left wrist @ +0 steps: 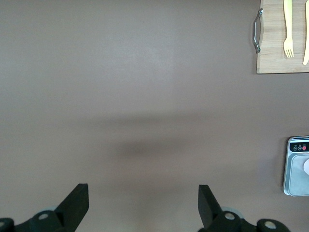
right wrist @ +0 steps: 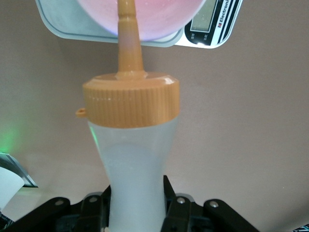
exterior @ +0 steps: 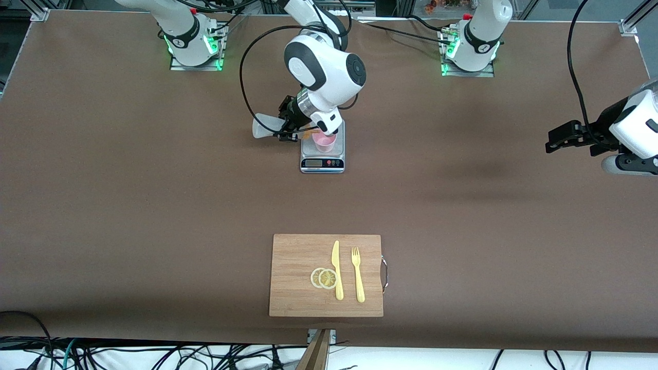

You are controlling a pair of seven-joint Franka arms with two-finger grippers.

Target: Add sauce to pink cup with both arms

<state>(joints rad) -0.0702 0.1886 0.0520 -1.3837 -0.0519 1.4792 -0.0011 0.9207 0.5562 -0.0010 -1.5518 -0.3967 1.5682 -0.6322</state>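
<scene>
The sauce bottle [right wrist: 133,159], likely soft and light, lies tipped over the pink cup [exterior: 325,141] on the kitchen scale [exterior: 322,156]. The right tool [exterior: 289,125] clamps its narrow waist, a sensible hold for squeezing. The left tool [left wrist: 143,205] waits spread apart above bare desk [exterior: 462,205].

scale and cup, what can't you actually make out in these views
- Scale reading: digits too small in the front view, display cut off and skewed in the right wrist view.
- Pink cup contents: the right arm covers it in front; the wrist view crops its rim.
- Sauce flow: none discernible at the nozzle.
- Right tool: partly hidden by the wrist.
- Left tool waits open over bare table.
</scene>
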